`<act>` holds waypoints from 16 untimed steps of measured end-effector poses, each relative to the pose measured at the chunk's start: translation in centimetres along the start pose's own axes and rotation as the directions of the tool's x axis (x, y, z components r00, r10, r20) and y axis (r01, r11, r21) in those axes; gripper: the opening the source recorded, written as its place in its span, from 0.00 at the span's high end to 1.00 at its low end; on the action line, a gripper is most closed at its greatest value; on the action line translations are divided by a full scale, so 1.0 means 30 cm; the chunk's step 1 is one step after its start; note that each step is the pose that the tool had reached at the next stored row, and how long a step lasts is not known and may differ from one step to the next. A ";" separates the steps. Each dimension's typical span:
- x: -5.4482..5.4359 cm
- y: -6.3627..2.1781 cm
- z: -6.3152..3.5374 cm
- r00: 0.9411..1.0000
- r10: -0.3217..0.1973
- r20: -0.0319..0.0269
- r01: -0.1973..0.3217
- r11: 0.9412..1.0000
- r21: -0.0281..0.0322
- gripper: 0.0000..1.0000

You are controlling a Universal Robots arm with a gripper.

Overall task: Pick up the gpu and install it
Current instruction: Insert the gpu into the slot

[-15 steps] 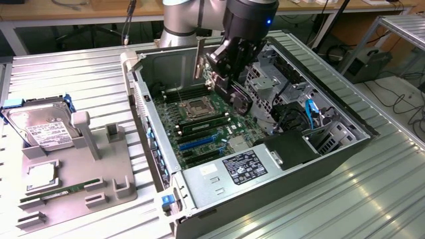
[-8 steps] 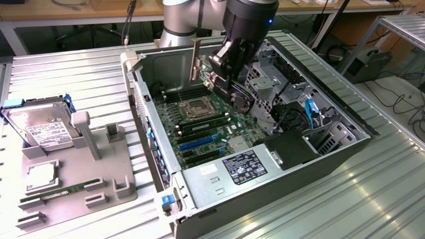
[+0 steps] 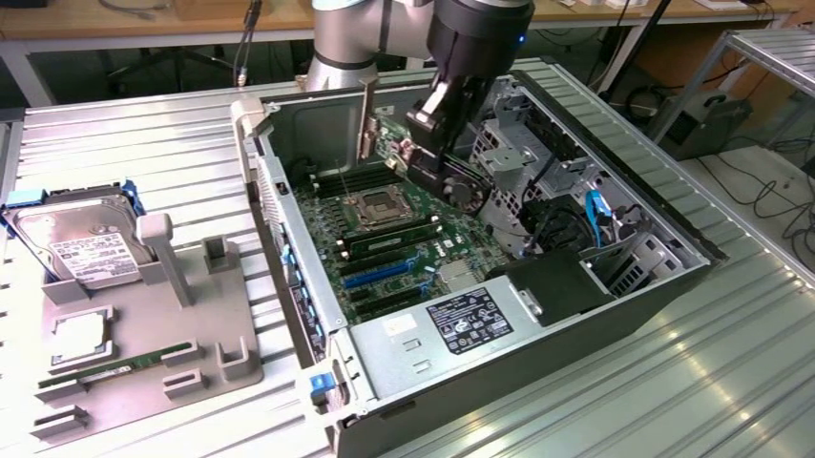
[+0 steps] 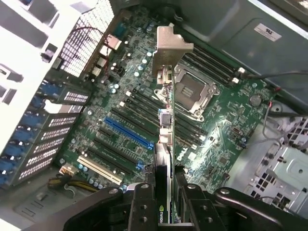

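My gripper [image 3: 433, 143] is shut on the gpu [image 3: 456, 183], a black card that hangs in the air above the open computer case [image 3: 662, 239]. Its silver bracket [image 3: 368, 116] points up and toward the exterior view's left. In the wrist view the gpu [image 4: 163, 139] shows edge-on between my fingers [image 4: 142, 208], with the bracket [image 4: 169, 48] at the far end and my gripper [image 4: 166, 214] clamped on its near end. Below it lies the green motherboard [image 4: 221, 139] with a blue slot [image 4: 127, 132] and black slots beside it. The card is clear of the board.
A CPU socket [image 3: 378, 205] sits mid-board; the power supply [image 3: 446, 322] fills the case's near end and a drive cage [image 3: 516, 157] its far side. At the exterior view's left a grey fixture [image 3: 140, 334] carries a hard drive [image 3: 79, 250] and a RAM stick [image 3: 109, 367].
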State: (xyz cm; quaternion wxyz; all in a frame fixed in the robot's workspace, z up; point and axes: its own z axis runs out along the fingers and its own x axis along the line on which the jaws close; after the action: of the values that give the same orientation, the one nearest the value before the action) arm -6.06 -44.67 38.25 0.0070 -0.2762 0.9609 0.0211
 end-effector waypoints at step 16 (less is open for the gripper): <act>0.000 0.000 0.001 0.975 -0.220 -0.007 0.220 0.975 -0.006 0.74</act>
State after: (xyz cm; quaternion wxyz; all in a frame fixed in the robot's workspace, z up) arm -6.06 -44.67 38.22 0.0046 -0.3811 0.9243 0.0218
